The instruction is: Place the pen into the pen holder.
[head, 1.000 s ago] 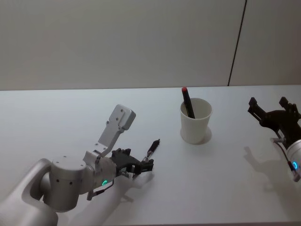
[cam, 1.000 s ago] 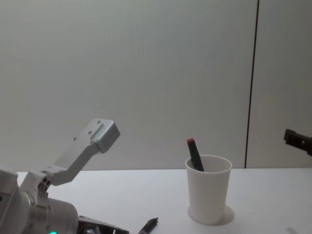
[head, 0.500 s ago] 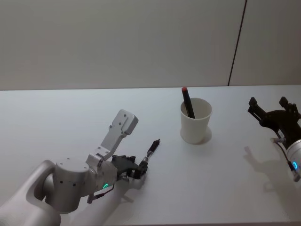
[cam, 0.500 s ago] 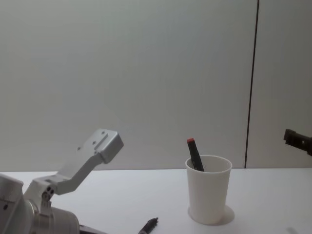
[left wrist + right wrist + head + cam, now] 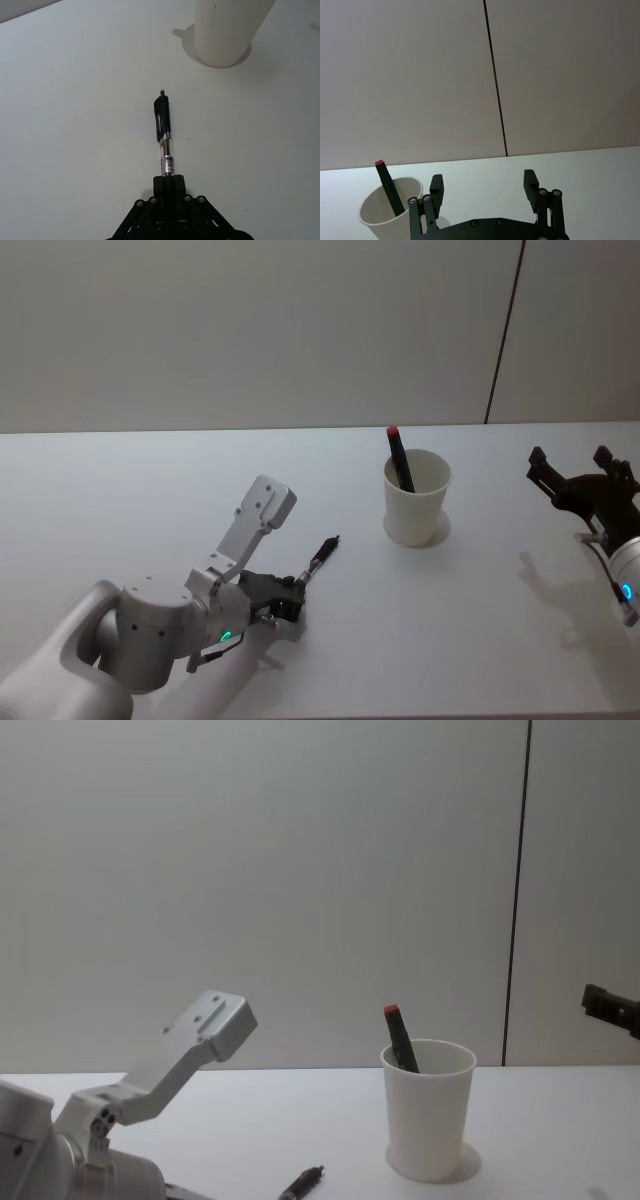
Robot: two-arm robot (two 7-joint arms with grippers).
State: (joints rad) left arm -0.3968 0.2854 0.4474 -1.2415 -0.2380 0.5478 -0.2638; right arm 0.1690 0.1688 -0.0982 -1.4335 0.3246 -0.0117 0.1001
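White pen holder (image 5: 417, 502); black pen (image 5: 162, 120).

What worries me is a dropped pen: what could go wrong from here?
The left hand pinches the black pen only at its very end, so it may swivel or slip when lifted.
The paper cup already holds a red-capped pen; the new one could knock it or tip the cup.
The right hand waits far right.

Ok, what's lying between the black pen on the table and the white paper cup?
Nothing: the white table between the black pen and the white paper cup is bare, as the head and left wrist views show.
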